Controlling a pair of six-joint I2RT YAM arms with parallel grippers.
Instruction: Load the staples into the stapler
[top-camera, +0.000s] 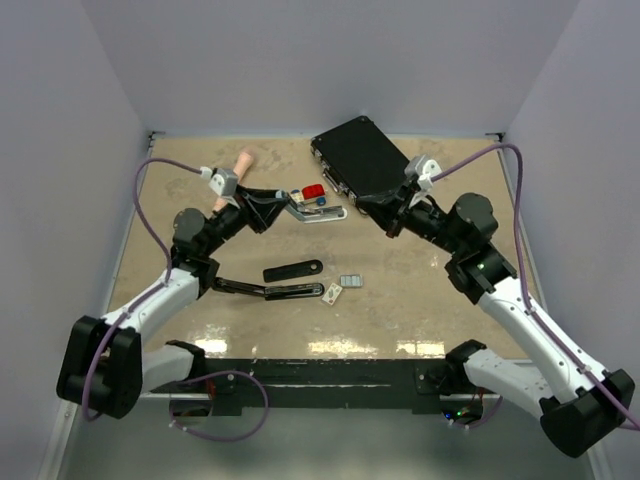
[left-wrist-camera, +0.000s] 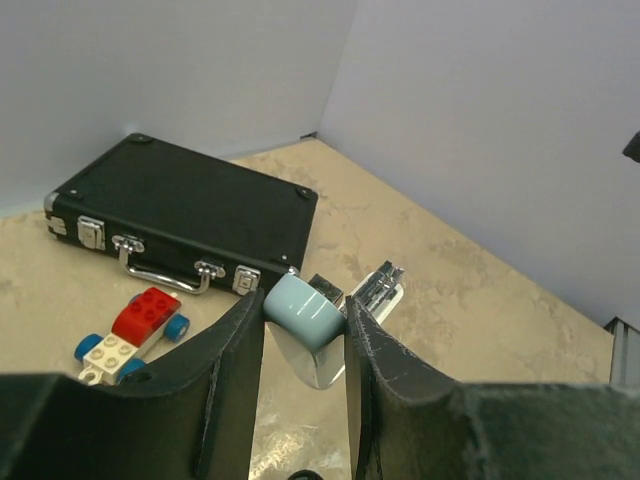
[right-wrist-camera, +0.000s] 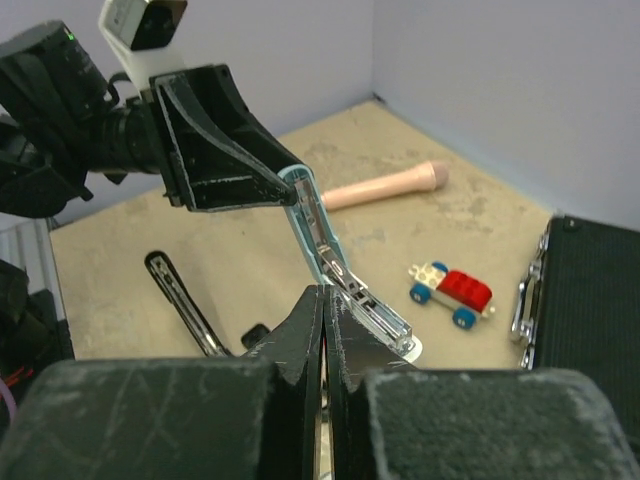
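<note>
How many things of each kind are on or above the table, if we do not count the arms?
Stapler: 1
Staple strip: 1
White box: 1
Toy car: 1
Black case: 1
Pink stick: 1
Black bars: 2
Total: 8

Both arms reach in from the near table edge with elbows bent outward: the left arm (top-camera: 150, 295) and the right arm (top-camera: 520, 300). The left gripper (left-wrist-camera: 305, 312) pinches the pale end of a stapler (left-wrist-camera: 298, 308). The right gripper (right-wrist-camera: 325, 300) has its fingers pressed flat together.
</note>
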